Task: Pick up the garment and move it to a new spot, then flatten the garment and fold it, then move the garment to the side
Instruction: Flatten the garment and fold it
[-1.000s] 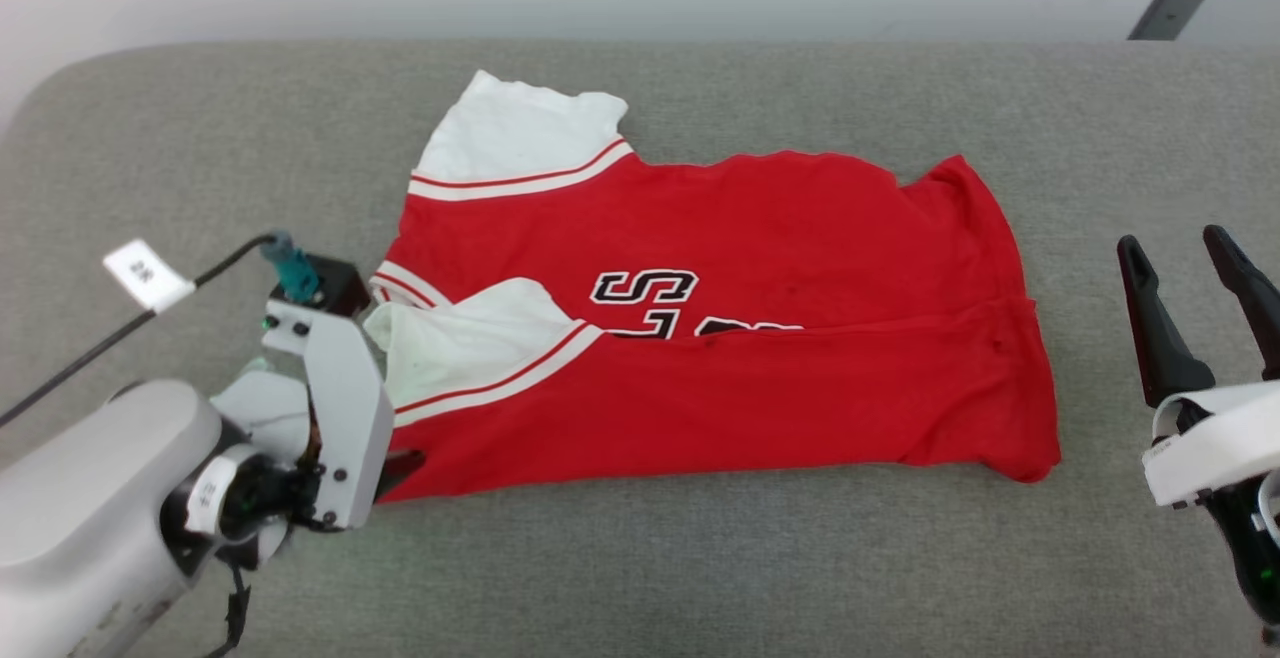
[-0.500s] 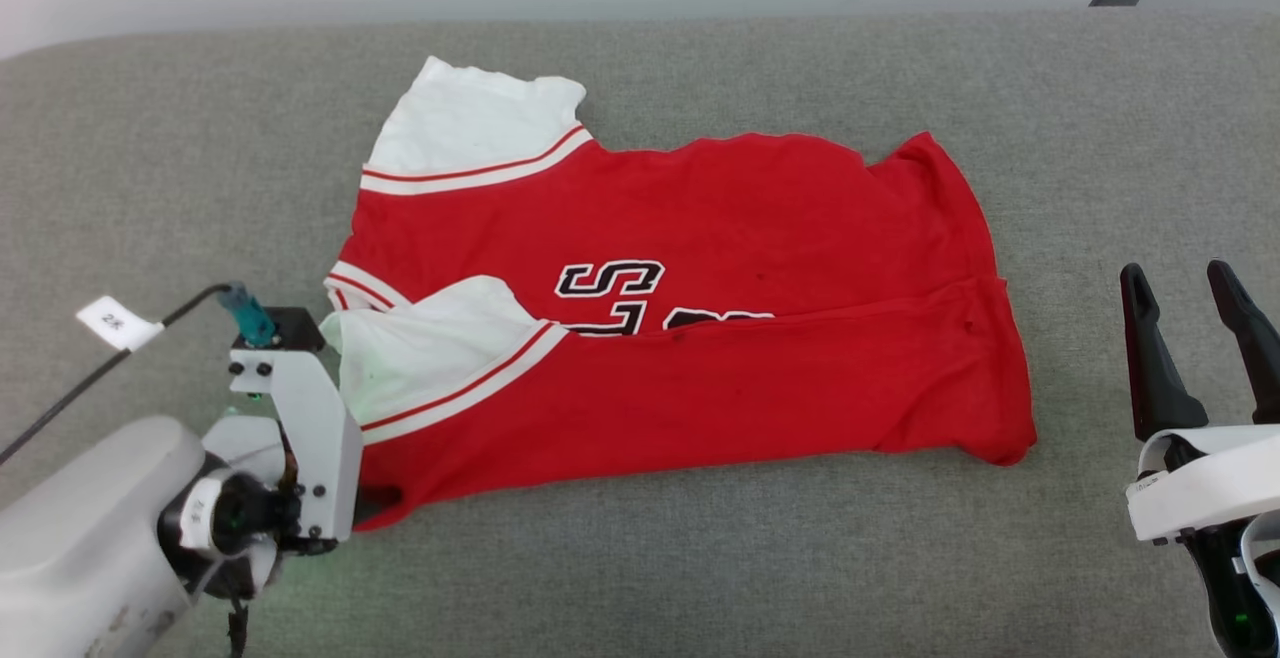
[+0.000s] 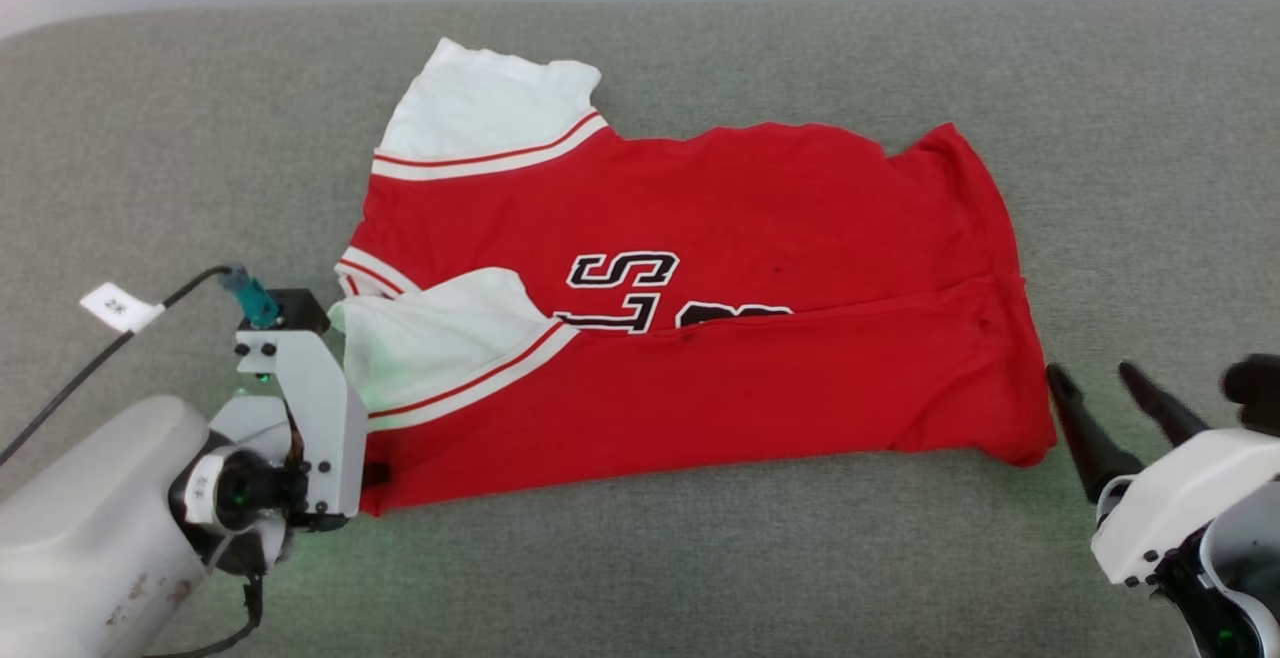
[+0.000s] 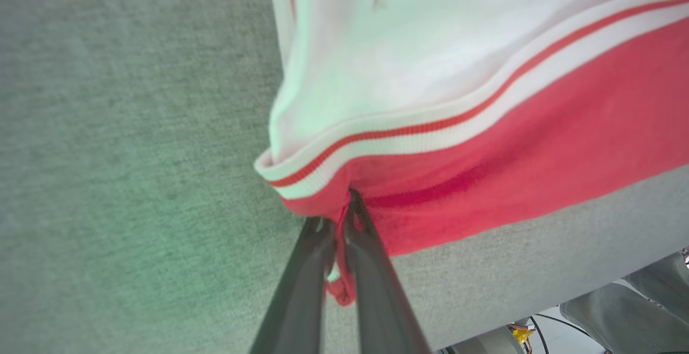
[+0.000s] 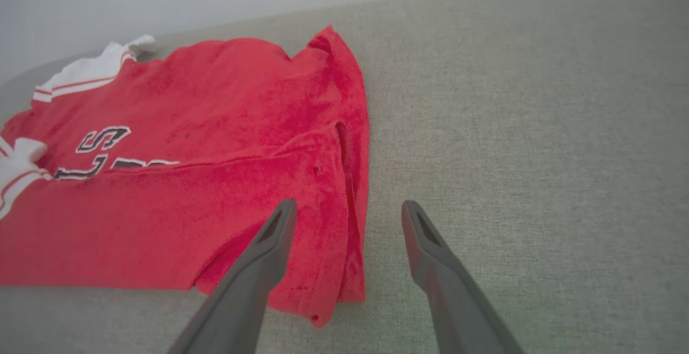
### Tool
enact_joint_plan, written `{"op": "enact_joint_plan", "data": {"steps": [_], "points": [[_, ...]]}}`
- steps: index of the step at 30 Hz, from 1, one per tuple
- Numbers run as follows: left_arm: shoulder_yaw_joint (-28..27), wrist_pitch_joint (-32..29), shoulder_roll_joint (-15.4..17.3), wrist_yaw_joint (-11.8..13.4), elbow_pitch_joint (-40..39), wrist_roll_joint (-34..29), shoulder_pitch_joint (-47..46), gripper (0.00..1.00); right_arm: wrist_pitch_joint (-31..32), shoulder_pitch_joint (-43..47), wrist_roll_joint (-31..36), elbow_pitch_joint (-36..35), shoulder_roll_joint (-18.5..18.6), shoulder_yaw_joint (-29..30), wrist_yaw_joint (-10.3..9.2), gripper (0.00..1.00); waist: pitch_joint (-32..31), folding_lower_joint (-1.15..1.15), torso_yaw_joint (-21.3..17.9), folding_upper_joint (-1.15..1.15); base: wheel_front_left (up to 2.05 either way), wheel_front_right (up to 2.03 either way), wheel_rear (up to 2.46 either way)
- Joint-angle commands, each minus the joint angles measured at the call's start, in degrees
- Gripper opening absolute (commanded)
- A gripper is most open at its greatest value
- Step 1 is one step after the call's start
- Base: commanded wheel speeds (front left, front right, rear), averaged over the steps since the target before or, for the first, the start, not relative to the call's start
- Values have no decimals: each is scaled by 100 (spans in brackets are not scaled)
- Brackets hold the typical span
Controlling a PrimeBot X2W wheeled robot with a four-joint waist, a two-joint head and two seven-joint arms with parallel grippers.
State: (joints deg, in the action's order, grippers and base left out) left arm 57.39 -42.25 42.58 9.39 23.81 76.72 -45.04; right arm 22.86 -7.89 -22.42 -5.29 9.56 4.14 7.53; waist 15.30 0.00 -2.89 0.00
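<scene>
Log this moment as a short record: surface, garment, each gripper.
surface: grey woven fabric pad
garment: red jersey T-shirt with white sleeves, spread out, near long edge folded up over part of the black chest characters
left gripper: shut on the T-shirt's red corner just below the striped sleeve trim
right gripper: open, holding nothing, fingers above the pad just right of the hem corner at the opposite end
</scene>
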Motion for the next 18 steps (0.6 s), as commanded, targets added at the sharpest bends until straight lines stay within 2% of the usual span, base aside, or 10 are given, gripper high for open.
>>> {"op": "enact_joint_plan", "data": {"steps": [1,15,16,17,18], "points": [[113,79,-265,-56,81,-38,69,0,284,-126,-46,133,64,-35,-9,100,31,0,53,0,0,0,0],[146,170,-537,-243,205,-107,-46,0,1772,-732,-252,1615,163,-230,-9,100,96,0,317,0,0,0,0],[148,167,-551,-258,216,-105,-42,0,1857,-751,-248,1707,180,-288,-8,83,92,0,333,0,0,0,0],[150,174,-563,-270,222,-104,-37,0,1914,-771,-247,1788,208,-342,-8,7,89,0,347,0,0,0,0],[155,189,-578,-287,229,-110,-33,0,1996,-759,-266,1875,232,-383,-8,0,81,0,366,0,0,0,0]]}}
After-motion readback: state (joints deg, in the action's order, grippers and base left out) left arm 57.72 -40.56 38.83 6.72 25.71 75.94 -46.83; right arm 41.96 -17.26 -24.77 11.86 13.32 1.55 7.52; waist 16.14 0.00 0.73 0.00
